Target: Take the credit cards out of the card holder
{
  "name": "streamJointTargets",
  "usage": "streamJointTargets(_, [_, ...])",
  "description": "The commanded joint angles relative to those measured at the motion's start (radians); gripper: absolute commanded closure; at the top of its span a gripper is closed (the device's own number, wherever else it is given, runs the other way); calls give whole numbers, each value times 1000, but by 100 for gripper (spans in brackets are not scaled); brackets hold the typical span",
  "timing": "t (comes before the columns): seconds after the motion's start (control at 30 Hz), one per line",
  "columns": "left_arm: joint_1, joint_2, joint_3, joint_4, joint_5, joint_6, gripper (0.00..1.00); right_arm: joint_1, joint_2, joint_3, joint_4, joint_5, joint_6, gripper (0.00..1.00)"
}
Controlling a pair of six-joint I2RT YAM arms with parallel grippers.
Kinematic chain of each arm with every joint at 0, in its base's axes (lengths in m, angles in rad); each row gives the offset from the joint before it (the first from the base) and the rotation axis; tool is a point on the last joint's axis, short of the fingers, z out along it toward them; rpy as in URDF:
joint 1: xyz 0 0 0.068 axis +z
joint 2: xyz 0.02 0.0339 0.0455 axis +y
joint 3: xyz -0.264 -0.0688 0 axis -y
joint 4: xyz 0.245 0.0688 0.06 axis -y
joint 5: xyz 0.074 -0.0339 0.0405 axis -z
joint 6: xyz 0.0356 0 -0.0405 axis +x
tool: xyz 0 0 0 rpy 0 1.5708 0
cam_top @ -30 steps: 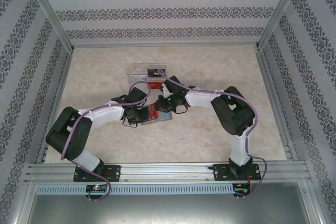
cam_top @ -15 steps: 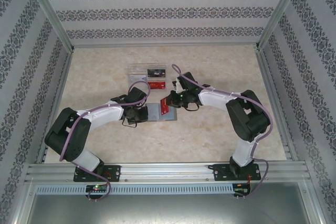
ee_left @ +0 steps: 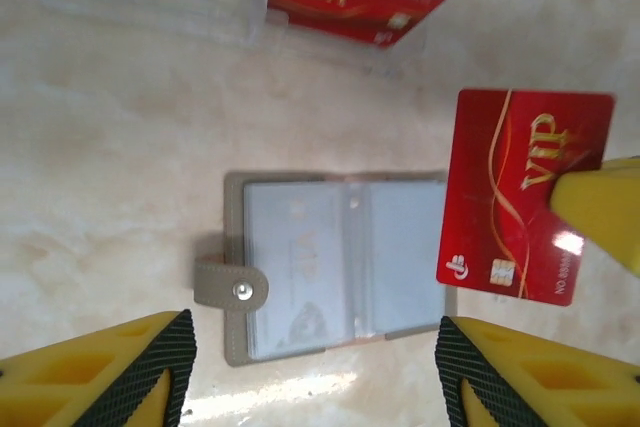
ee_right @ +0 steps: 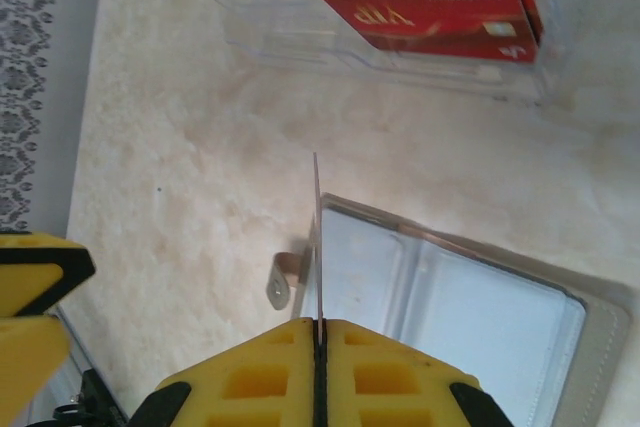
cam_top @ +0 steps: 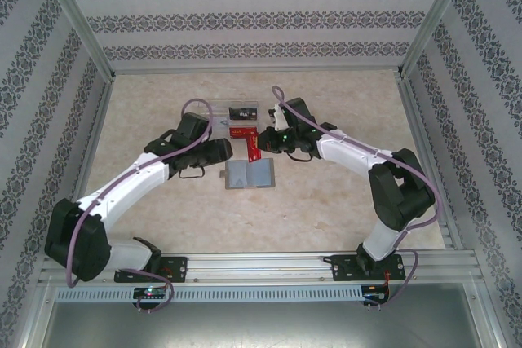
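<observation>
A marbled beige counter [cam_top: 342,201] sits inside patterned walls with an aluminium frame. Near the middle lies the flat grey-brown bifold card holder [cam_top: 249,175], open and face up, with its snap tab [ee_left: 231,288] sticking out to one side. Nothing touches it or covers it.

Just beyond it stands a clear plastic tray [cam_top: 214,112]. It holds a small black card [cam_top: 242,111] and a red card with gold lettering [cam_top: 243,129].

Between the tray and the holder, the right jaws are clamped shut on a second red plastic card with gold "VIP" print [cam_top: 254,146]. They grip it by one edge and hold it upright above the counter. From the right wrist this card is a thin vertical line [ee_right: 316,237] over the holder's edge. From the left wrist it partly overlaps the holder's right-hand corner [ee_left: 520,207].

The left jaws hang spread wide with nothing between them, above the holder and to its left.

A second ago the left jaws were pressed shut on the holder and the red card lay low against it. Since then the left arm has lifted away and opened. The right arm has carried the card toward the tray.

Through the holder's blue-grey clear sleeves, a pale card with faint print [ee_left: 300,277] shows in the left pocket.
</observation>
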Motion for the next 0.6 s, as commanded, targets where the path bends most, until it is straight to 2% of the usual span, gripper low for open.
streamJointTargets(0.0, [35, -32, 27, -15, 69, -1, 36, -13, -37, 46, 12, -43, -39, 100])
streamJointTargets(0.13, [59, -38, 29, 7, 102, -24, 38, -14, -39, 83, -9, -13, -80, 100])
streamJointTargets(0.23, [67, -40, 28, 5, 105, -21, 34, -3, -43, 124, -49, 4, -193, 100])
streamJointTargets(0.3, [73, -48, 28, -1, 101, -14, 29, 24, -50, 160, -99, 64, -329, 100])
streamJointTargets(0.37, [76, -61, 30, -12, 88, -9, 17, 51, -51, 188, -132, 114, -466, 100])
streamJointTargets(0.47, [84, -92, 36, -42, 51, 3, 3, 73, -31, 227, -164, 169, -634, 100])
streamJointTargets(0.5, [86, -102, 40, -53, 38, 12, 0, 77, -17, 248, -181, 168, -688, 100])
streamJointTargets(0.57, [95, -120, 51, -79, 11, 28, 0, 90, 16, 301, -222, 198, -773, 100])
